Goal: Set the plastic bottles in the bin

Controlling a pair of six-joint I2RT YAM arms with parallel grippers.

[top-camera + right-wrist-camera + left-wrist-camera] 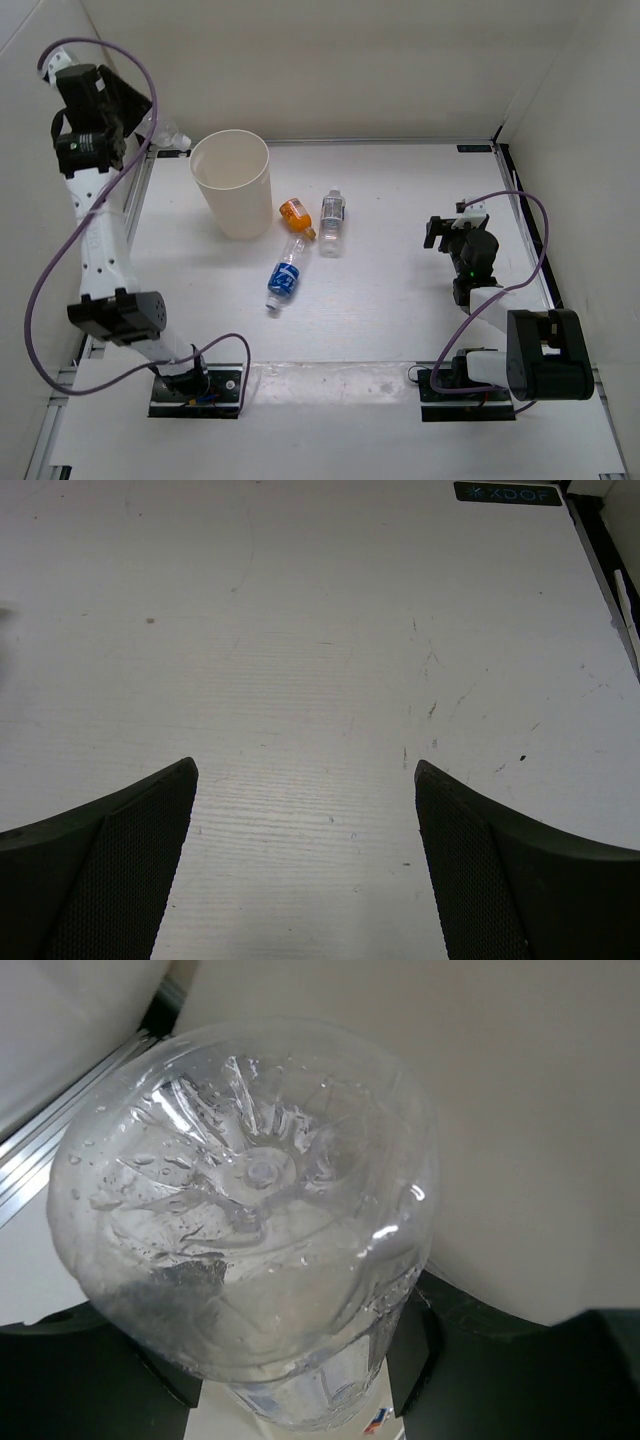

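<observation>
Left gripper [290,1375] clamped on clear bottle [250,1210], raised just left of bin [238,212]. Orange bottle [296,214], pale-label bottle [332,222] and blue-label bottle [284,276] lie right of bin. Right gripper [305,790] wide open, empty, well apart from all 3.

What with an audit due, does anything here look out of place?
The orange bottle, pale-label bottle and blue-label bottle lie on their sides beside the upright bin. A fourth clear bottle, droplets inside, sits clamped in the left end effector by the rear left corner. No spill shows.
</observation>
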